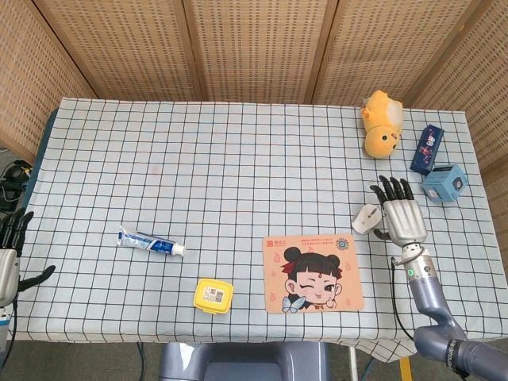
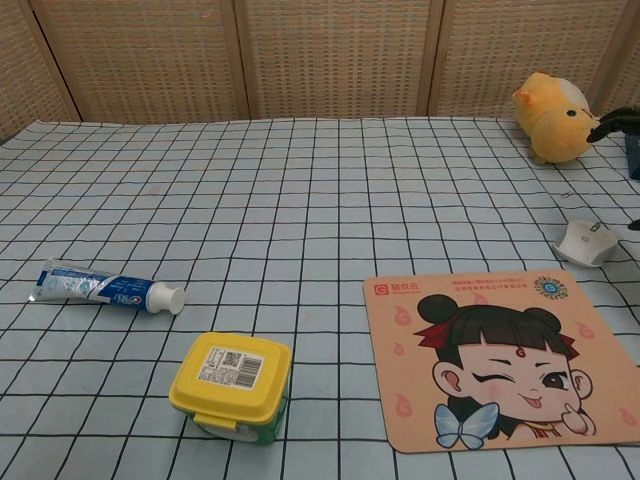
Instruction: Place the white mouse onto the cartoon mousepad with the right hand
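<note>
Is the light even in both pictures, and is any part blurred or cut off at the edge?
Head view: soft, even light, sharp; the white mouse beside the right robot hand casts hardly any shadow. Chest view: also sharp, with a faint shadow under the yellow box; the cartoon mousepad is cut off at the right edge, and dark fingertips show higher up that edge.

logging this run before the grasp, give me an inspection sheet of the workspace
surface: checked tablecloth over the table.
job's things: white mouse on the cloth, above the right corner of the cartoon mousepad, not on it.
clutter: toothpaste tube, yellow-lidded container, orange plush toy, dark blue box, light blue cube.
grippers: right robot hand beside the mouse, fingers apart, holding nothing; left robot hand off the table's left edge, open.
cables: thin cable along the right forearm.
surroundings: woven screen panels behind.
</note>
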